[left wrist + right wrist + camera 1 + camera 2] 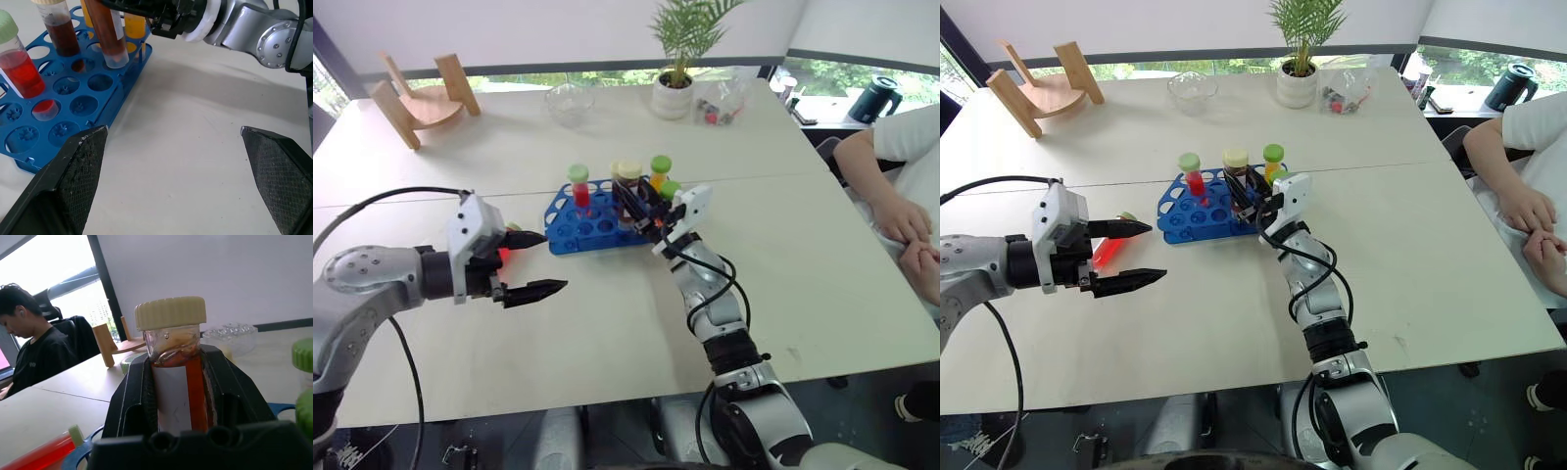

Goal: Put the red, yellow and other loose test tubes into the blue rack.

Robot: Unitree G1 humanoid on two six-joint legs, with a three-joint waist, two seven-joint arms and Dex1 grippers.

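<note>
The blue rack [570,227] sits mid-table. In it stand a red tube with a green cap [579,186], a yellow tube with a green cap [660,172] and a dark brown tube [61,34]. My right gripper [638,211] is shut on an amber tube with a cream cap [176,362]. It holds the tube tilted over the rack's right side, lower end [115,58] at a hole. My left gripper [554,261] hangs open and empty, left of the rack. A loose red tube [1107,251] lies on the table behind it.
At the back are a wooden stand [421,98], a glass bowl [570,100], a potted plant [674,90] and a clear bag [724,100]. A person sits off the table's right edge, hands in the lap. A kettle [874,98] stands beyond.
</note>
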